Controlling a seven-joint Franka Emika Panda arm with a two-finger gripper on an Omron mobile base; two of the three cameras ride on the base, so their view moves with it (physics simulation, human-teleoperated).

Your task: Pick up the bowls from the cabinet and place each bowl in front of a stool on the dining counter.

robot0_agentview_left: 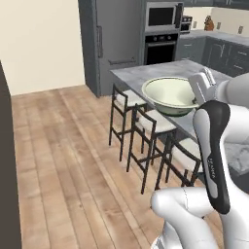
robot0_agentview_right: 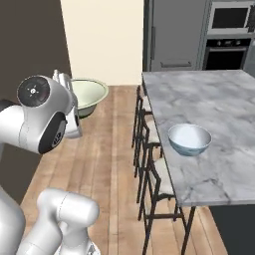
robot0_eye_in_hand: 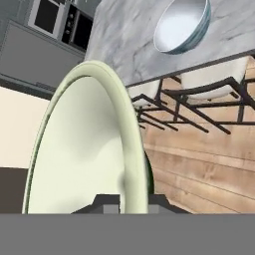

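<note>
Your gripper [robot0_eye_in_hand: 124, 201] is clamped on the pale green bowl [robot0_agentview_left: 170, 95]; carry it level to the dining counter [robot0_agentview_right: 219, 114], setting it down apart from the blue-white bowl [robot0_agentview_right: 189, 139].

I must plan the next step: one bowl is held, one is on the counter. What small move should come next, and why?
Probably carry the green bowl toward the counter, to a free spot on top beyond the white bowl. The end effector is shut on its rim, and in the right base view it hangs over the floor, beside the counter.
</note>
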